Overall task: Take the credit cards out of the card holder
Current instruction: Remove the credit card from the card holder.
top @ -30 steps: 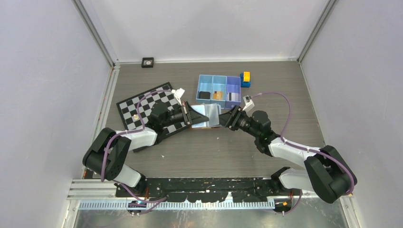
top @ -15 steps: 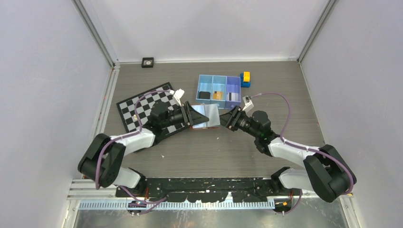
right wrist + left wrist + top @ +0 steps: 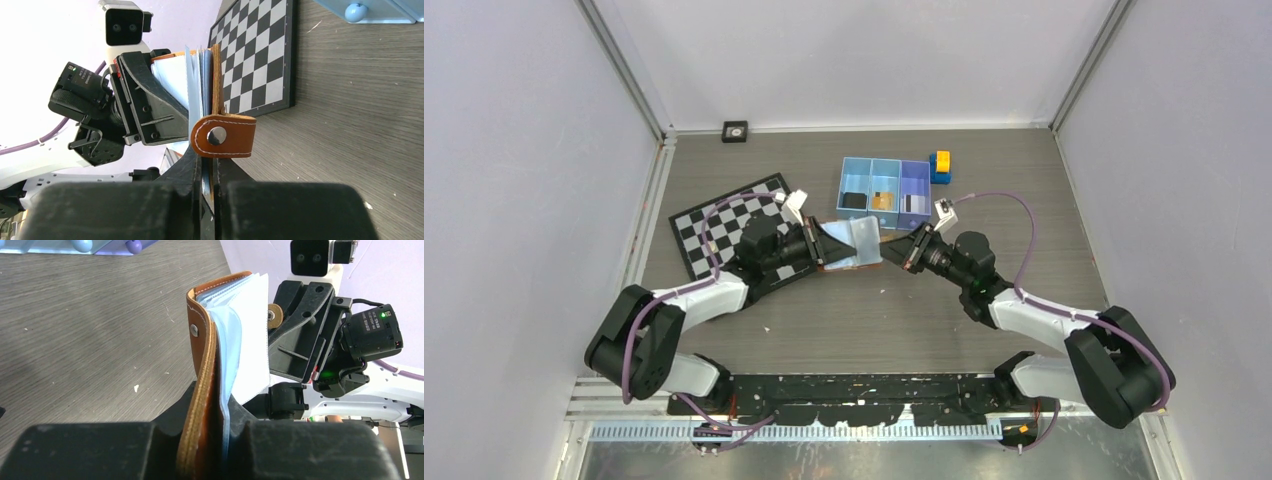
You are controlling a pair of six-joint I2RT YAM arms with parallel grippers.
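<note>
- Currently the card holder [image 3: 852, 243] sits between the 2 arms, just in front of the blue tray [image 3: 871, 180]. Whether its lower edge touches the table [image 3: 1024, 180] I cannot tell. Being held from both sides likely keeps both covers under control so the leaves can fan.
- Left gripper [image 3: 821, 243]: its fingers are pressed together on 1 brown cover, which the left wrist view shows running down between them. This looks like the anchoring grip.
- Right gripper [image 3: 903, 250]: its fingers are pinched almost closed on the opposite edge, just below the snap tab [image 3: 223, 136]. It seems to hold the other cover plus a pale leaf, but I cannot tell exactly which layers.
- Pale blue sleeves [image 3: 250, 340] splay between the covers, probably because the 2 grips draw the holder apart like a book.
- Credit cards: none shows clearly inside the sleeves. 3 flat pieces lie in the tray, 1 per compartment. They may be cards but are too small to confirm.
- Checkerboard [image 3: 724, 215] lies beneath the left arm and plays no part in this step.
</note>
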